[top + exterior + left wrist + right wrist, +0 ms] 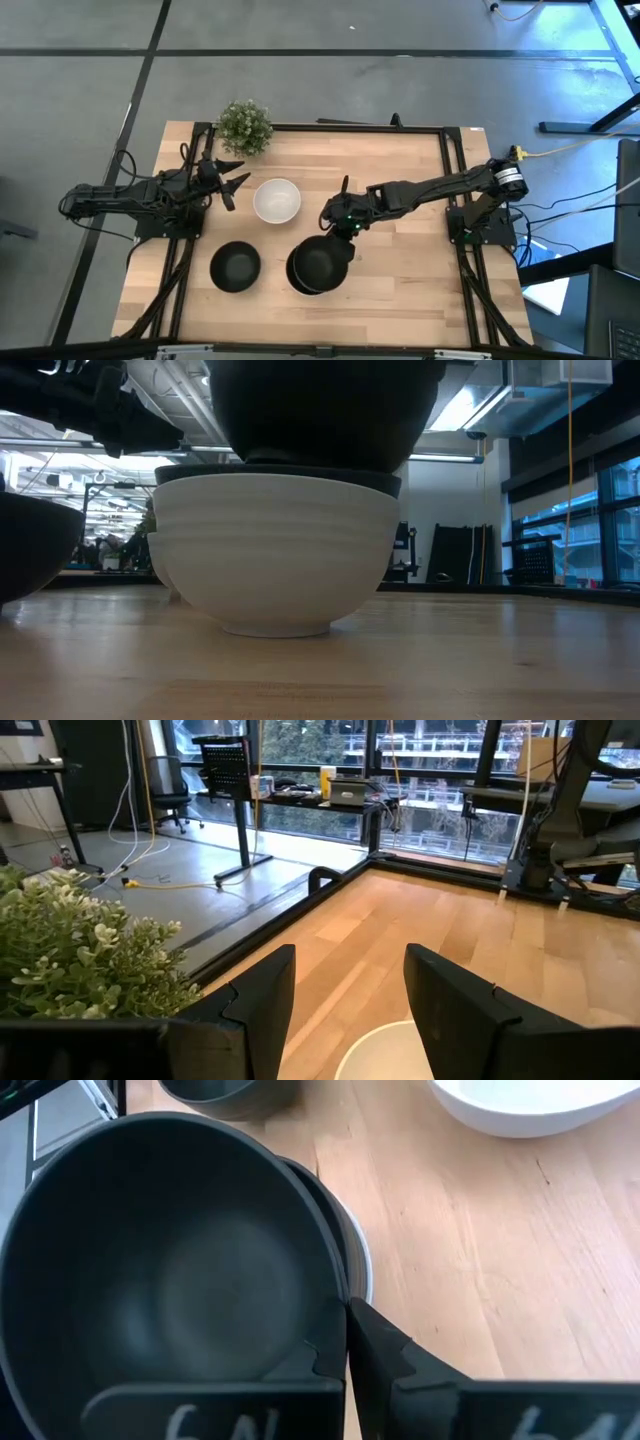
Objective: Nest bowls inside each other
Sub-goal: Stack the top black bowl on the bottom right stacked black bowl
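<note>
Wood: the counter is pale planks inside a dark frame, seen whole from above.
Right gripper: right gripper is over the middle of the counter, its jaws pinched on the rim of a black bowl; one finger sits inside the rim, the other outside.
Held bowl: in the low view the black bowl hangs above the stack, its base just over the stack's top rim; whether the two touch I cannot tell.
Stack: a white bowl stands on the counter with a dark bowl nested in it, only the dark rim showing above the white one. From above the stack lies toward the near edge, about midway across.
Lone black bowl: a second black bowl stands alone left of the stack, apart from it.
Lone white bowl: another white bowl stands behind those two, near the centre, empty.
Left gripper: left gripper waits at the left side, jaws spread, holding nothing, just left of the lone white bowl.
Plant: a small green plant stands at the far left corner.
Writing: pale marks show on the right gripper in its wrist view, too cut off to read.
</note>
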